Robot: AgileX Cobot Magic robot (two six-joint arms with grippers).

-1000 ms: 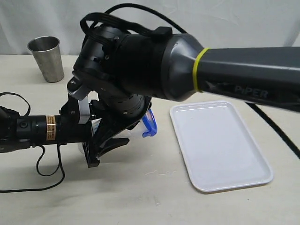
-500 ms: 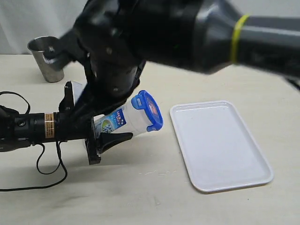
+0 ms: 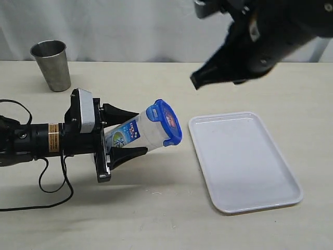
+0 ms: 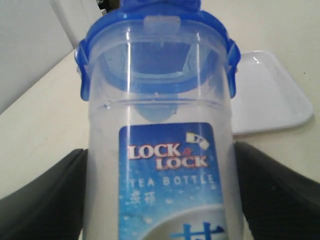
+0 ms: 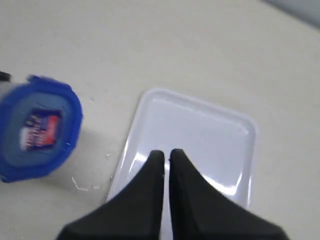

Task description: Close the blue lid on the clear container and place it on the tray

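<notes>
While it looks empty and light, the clear container (image 3: 136, 134) is smooth, stiff plastic, probably slippery. Location: tilted, beside the tray (image 3: 244, 161), apart from it, blue lid (image 3: 165, 123) seated on its mouth. Hold: left gripper (image 3: 139, 133), jaws wide around the labelled body, the soundest place to grasp. Right gripper (image 5: 164, 155): raised above the tray, jaws together, empty.

A pale cream tabletop (image 3: 156, 219) fills the exterior view, matte and lightly marked. Behind the tabletop's far edge hangs a white, faintly creased cloth backdrop (image 3: 130, 26). Soft, even light falls on the tabletop, leaving only faint shadows
</notes>
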